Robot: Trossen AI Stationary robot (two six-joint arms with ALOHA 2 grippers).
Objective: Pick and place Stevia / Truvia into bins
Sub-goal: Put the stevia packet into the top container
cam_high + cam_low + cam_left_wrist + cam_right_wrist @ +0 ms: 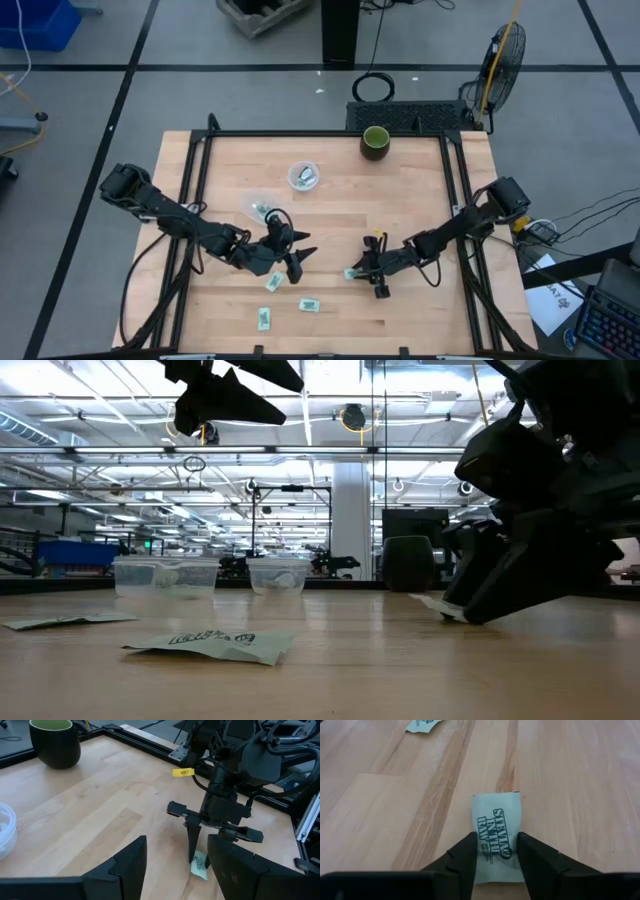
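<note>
Stevia sachet (498, 836) lies flat on the desk (400, 200), between the right hand's (495, 854) fingers, seemingly pinched. Left hand (296, 258) hovers unclenched, near other sachets (274, 283).

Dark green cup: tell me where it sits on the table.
In the high view the dark green cup stands at the table's far edge, right of centre, beyond the round clear cup.
</note>
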